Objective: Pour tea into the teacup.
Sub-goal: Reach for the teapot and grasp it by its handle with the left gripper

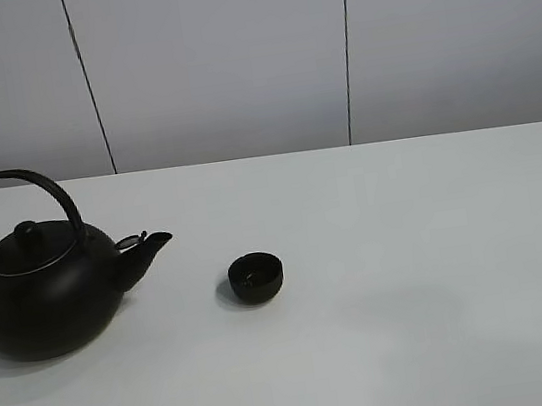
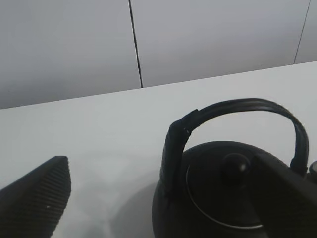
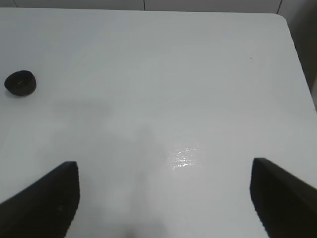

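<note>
Left pincer and right pincer gape empty above white table by grey wall.

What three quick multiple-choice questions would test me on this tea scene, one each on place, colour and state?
1. In the high view, the teacup sits: A) right of the teapot, clear of its spout; B) on the lid; C) under the handle.
2. The teacup is: A) white; B) red; C) black.
3. The teapot is: A) tipped over the cup; B) upright on the table; C) lifted in the air.
Answers: 1 A, a strip of bare table separates spout and cup; 2 C, it is as dark as the pot; 3 B, its base rests flat on the table.
</note>
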`<state>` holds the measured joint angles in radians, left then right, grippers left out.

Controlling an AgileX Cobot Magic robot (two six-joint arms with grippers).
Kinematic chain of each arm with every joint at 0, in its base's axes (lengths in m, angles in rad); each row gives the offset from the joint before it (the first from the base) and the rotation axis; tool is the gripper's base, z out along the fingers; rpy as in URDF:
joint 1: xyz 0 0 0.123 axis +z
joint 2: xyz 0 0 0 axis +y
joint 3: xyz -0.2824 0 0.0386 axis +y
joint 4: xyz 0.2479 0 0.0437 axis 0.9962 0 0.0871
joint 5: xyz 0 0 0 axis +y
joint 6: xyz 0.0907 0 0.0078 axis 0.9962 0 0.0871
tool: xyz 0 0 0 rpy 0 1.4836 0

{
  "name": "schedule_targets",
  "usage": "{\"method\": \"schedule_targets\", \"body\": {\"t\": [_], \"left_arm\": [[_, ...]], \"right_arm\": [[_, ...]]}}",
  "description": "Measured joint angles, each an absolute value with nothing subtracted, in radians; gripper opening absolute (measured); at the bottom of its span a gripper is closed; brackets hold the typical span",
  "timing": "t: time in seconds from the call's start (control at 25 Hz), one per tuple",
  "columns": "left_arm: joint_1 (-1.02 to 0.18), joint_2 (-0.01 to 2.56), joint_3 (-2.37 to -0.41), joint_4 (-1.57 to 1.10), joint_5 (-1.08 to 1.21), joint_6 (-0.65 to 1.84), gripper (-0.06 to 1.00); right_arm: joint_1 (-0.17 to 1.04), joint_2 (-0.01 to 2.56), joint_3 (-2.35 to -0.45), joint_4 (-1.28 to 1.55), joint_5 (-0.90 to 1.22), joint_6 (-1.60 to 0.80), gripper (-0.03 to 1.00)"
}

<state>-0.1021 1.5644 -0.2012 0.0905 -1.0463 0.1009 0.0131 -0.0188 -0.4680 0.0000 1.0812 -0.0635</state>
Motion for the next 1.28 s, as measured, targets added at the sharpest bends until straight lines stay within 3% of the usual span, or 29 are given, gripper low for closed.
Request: {"method": "schedule_targets", "body": {"t": [0.4, 1.28], "left_arm": [[-0.102, 1.778, -0.243, 0.091, -1.131, 0.091, 0.7], [-0.071, 1.791, -0.401, 0.116, -1.091, 0.089, 0.7]], "right_arm": [[0.013, -0.019, -0.468, 0.0, 1.081, -0.063, 0.64], [0.013, -0.019, -0.468, 0.0, 1.081, -0.063, 0.64]]}}
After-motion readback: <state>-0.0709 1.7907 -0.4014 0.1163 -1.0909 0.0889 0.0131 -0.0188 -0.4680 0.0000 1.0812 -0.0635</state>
